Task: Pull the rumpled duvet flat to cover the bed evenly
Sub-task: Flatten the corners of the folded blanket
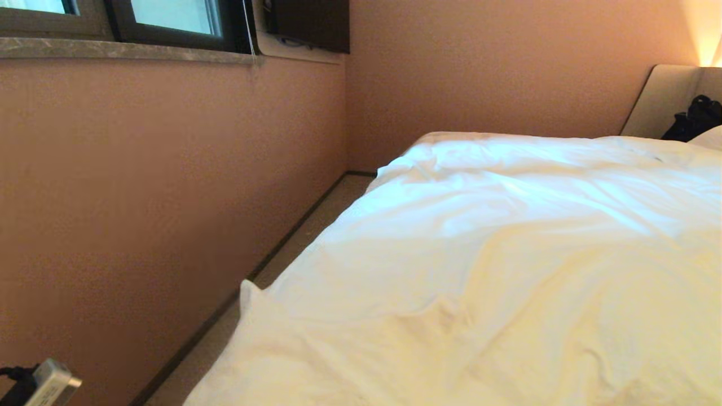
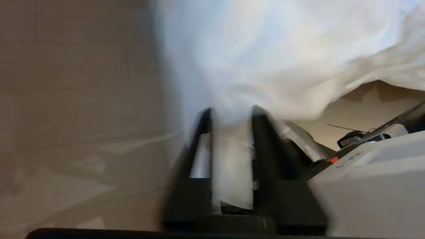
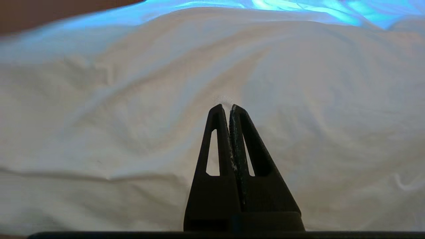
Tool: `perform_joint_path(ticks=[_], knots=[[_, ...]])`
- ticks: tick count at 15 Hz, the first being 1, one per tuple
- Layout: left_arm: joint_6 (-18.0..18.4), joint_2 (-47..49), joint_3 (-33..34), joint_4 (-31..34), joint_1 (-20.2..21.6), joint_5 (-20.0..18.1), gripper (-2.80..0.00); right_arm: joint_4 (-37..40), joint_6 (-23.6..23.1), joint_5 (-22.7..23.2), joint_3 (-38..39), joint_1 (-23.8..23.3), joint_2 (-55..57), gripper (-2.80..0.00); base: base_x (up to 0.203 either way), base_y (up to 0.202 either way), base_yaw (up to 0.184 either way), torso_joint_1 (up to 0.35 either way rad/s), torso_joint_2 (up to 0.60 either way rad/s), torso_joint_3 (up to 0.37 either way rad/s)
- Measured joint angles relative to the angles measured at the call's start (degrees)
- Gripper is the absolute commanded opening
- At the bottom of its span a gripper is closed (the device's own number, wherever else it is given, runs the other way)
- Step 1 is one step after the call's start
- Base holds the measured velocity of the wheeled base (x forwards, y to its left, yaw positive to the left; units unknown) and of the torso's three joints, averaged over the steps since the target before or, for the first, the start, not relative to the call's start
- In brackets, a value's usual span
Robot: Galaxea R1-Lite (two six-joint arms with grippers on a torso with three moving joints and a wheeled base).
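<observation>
Duvet (image 1: 496, 265): lying spread across most of the bed (image 1: 665, 101), shallow wrinkles remaining, near-left corner sticking up.

Left gripper (image 2: 230, 116): working at the bed's left edge, jaws partly apart with a fold of duvet between them; grip or release, cannot tell.

Right gripper (image 3: 225, 108): hovering closed and empty over the duvet.

Dark bag (image 1: 696, 118): sitting at the headboard, possibly obstructing.

Soft, matt, wrinkled white cloth duvet (image 1: 507, 254), matt black plastic fingers (image 3: 229, 132), polished stone window sill (image 1: 124, 49)
</observation>
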Motion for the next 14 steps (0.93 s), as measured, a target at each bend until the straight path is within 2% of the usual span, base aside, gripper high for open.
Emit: perform_joint_path(ticks=[14], knots=[[-0.2,0.0,-0.1,-0.1,0.0,0.0,0.00,0.0,0.0,0.0,0.0,0.0,0.0,-2.80,0.000,0.000,0.000,0.000,0.00,0.000]])
